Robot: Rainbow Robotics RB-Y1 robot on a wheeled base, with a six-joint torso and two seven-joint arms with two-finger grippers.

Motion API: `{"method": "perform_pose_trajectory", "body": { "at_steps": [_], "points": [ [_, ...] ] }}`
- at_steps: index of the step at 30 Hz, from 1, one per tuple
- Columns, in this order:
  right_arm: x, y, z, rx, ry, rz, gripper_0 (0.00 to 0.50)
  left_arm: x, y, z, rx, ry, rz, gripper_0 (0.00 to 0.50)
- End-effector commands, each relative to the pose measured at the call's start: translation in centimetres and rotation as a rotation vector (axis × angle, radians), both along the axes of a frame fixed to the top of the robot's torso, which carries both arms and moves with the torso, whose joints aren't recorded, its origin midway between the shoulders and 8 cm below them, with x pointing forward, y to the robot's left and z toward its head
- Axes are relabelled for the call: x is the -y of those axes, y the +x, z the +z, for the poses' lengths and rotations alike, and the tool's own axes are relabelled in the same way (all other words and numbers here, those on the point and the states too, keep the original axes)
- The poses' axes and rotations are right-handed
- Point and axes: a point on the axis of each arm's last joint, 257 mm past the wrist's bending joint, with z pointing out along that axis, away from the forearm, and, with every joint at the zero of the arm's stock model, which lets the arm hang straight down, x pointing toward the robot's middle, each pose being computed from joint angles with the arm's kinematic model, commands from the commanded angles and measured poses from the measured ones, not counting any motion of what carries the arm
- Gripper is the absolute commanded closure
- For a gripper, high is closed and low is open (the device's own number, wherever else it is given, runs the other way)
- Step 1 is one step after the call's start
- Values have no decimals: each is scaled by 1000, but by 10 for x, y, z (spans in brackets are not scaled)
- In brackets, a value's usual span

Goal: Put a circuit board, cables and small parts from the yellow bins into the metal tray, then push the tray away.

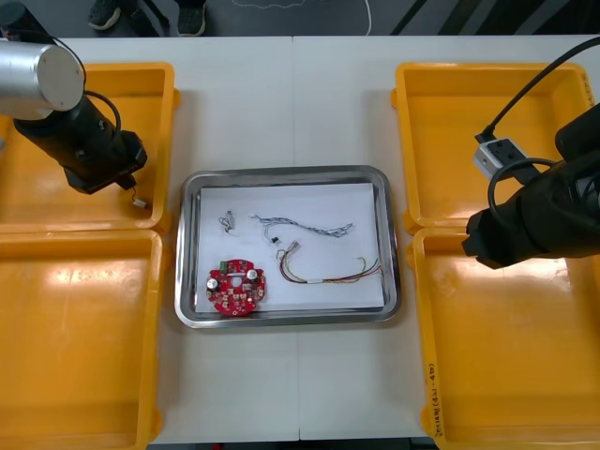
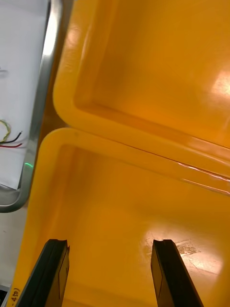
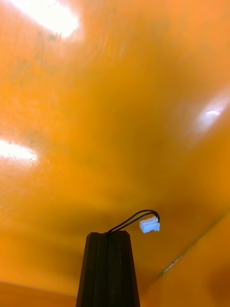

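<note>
At the tray's left, left gripper point(image 3: 108, 236): I read its fingers point(image 3: 98, 259) as pressed together on a black cable point(image 3: 133, 219), over the far yellow bin point(image 1: 161, 77) on that side of the metal tray point(image 1: 286, 174).
Black cable: a short loop and its white plug point(image 3: 149, 224) stick out past the fingertips. The rest is pinched out of my sight. From the front view the plug hangs just outside the tray's left rim.
Left fingers from above: hidden under the wrist, so I can't make them out there.
Right gripper point(image 2: 110, 249): fingers standing apart with nothing between them, above the near yellow bin point(image 1: 506, 375) to the tray's right.
Right fingertips from above: covered by the arm's black bulk.
Tray corner at the right wrist: cut off by the picture's edge, with a few wire ends showing on the white liner.
Circuit board point(image 1: 236, 287): red, in the tray's near-left part.
Blue and white cable point(image 1: 305, 226): across the tray's middle.
Red and yellow cable point(image 1: 333, 275): in the tray's near-right part.
Small metal parts point(image 1: 226, 222): in the tray's far-left part. Too small for me to tell their kind.
</note>
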Motion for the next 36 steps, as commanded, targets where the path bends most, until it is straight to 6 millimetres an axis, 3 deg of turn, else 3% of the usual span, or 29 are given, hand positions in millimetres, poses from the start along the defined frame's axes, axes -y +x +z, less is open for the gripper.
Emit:
{"method": "perform_pose_trajectory", "body": {
  "at_steps": [1, 16, 31, 33, 34, 35, 36],
  "points": [
    [31, -2, 9, 30, -2, -92, 0, -20, 23, 60, 125, 97, -116, 500],
    [65, -14, 0, 19, 72, -235, 0, -82, 26, 95, 181, 199, -49, 500],
    [100, -15, 7, 41, 90, -315, 0, -97, 29, 101, 201, 238, -29, 494],
    [104, -15, 7, 41, 88, -323, 0, -96, 29, 101, 201, 239, -29, 415],
    [107, -14, 7, 43, 84, -325, 0, -96, 29, 101, 201, 239, -28, 279],
    [108, -14, 7, 45, 79, -326, 0, -96, 30, 102, 202, 239, -29, 210],
    [111, -14, 8, 50, 71, -328, 0, -97, 29, 101, 200, 238, -27, 79]
  ]
}}
